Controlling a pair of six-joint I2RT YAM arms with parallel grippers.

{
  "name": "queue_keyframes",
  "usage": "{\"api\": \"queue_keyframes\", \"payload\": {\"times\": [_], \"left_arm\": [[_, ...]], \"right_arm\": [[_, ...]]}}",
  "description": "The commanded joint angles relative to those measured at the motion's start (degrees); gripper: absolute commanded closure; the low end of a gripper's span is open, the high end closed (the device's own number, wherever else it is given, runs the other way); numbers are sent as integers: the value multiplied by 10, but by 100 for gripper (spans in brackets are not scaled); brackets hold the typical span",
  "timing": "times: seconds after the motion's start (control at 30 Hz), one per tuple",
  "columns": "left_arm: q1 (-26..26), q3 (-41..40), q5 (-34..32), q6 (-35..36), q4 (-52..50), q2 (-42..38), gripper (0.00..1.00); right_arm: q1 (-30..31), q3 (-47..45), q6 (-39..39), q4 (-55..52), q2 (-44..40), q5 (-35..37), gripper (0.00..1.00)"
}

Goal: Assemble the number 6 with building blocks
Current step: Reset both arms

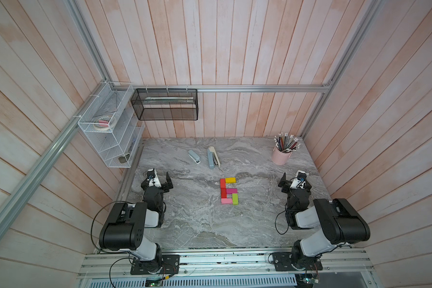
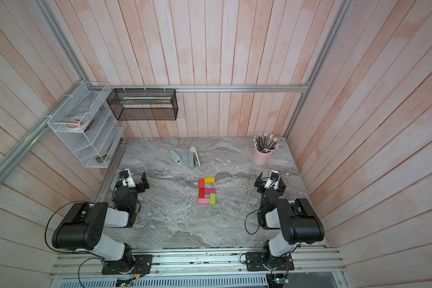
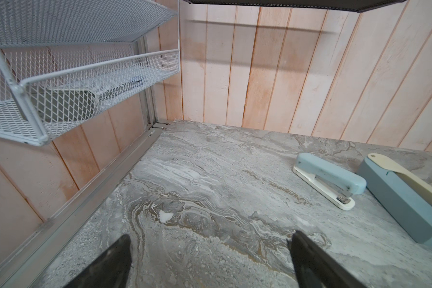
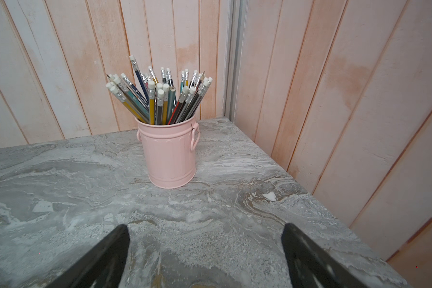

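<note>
The building blocks lie flat and touching at mid-table in both top views, in the shape of a 6. A yellow block [image 1: 230, 180] [image 2: 209, 180] forms the top bar, and two red blocks [image 1: 222, 183] [image 1: 223, 192] form the left column. A magenta block [image 1: 232, 191] is the middle bar, a lime green block [image 1: 235, 199] the right side, and a light pink block [image 1: 226, 201] the base. My left gripper [image 1: 158, 178] [image 3: 210, 239] hovers open and empty far to their left. My right gripper [image 1: 294, 181] [image 4: 205, 229] is open and empty far to their right.
A small blue stapler [image 1: 193, 157] [image 3: 329, 179] and a long grey-blue and beige stapler [image 1: 212, 158] [image 3: 404, 199] lie behind the blocks. A pink pencil cup [image 1: 281, 155] [image 4: 170, 154] stands back right. A white mesh shelf [image 1: 110, 129] and a black mesh basket [image 1: 165, 104] hang on the walls.
</note>
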Motion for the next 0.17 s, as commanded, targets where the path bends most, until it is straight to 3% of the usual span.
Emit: {"api": "queue_keyframes", "payload": {"times": [0.0,0.13], "left_arm": [[-1,3,3,0,16,5,0],[-1,3,3,0,15,5,0]], "right_arm": [[-3,8,-1,3,4,-3,2],[-9,13,2,-10,2,-17,2]]}}
